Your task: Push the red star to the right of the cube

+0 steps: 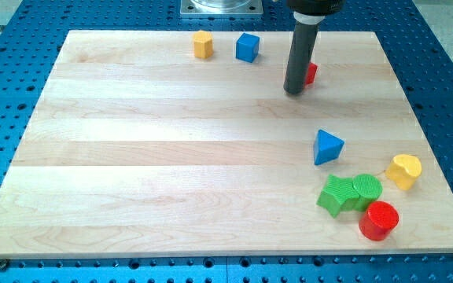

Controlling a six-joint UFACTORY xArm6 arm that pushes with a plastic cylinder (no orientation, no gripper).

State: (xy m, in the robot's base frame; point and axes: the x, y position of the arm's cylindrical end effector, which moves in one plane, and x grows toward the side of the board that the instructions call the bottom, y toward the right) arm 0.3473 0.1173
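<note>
The red star [311,74] lies near the view's top, right of centre, mostly hidden behind my rod. My tip [293,91] rests on the board against the star's left side. The blue cube [247,47] sits at the view's top, to the left of the star and a little higher. A yellow hexagonal block [203,44] stands just left of the cube.
A blue triangular block [328,147] lies at the view's right. Below it are a green star-like block [338,195], a green cylinder [366,188], a red cylinder [379,220] and a yellow heart-like block [404,170]. The wooden board [171,157] lies on a blue perforated table.
</note>
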